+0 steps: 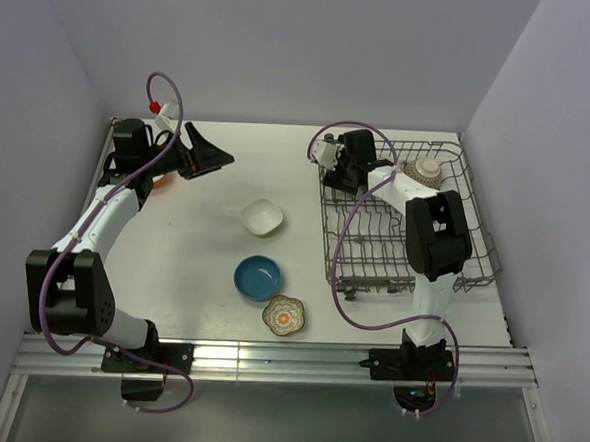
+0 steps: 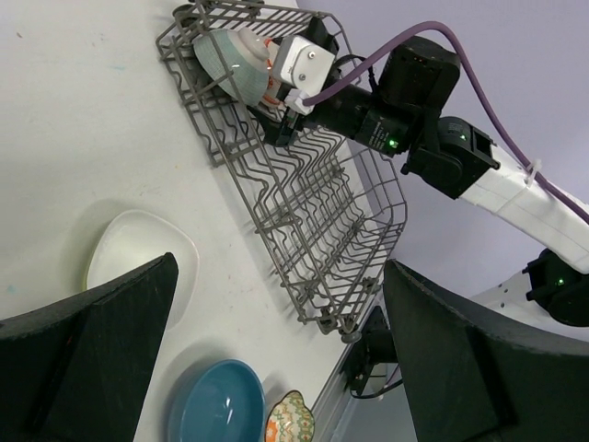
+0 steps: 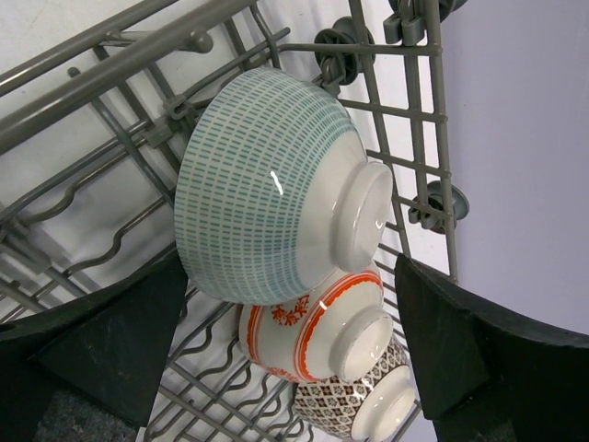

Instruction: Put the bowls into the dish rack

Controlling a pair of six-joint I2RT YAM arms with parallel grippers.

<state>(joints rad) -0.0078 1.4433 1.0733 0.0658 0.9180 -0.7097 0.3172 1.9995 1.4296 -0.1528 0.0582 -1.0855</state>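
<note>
Right fingers (image 3: 101,341) spread, not touching teal bowl (image 3: 267,184) in dish rack (image 3: 92,85); left fingers (image 2: 92,359) spread, empty.

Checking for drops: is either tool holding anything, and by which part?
Nothing is held. The right tool is open near the teal bowl; the left tool is open, empty.

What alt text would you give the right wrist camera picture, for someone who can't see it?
Three bowls lie nested on their sides in a grey wire dish rack: a pale teal bowl in front, an orange-and-white bowl behind it, then a brown patterned bowl. The right claw is open, its dark fingers framing the lower corners, holding nothing.
</note>
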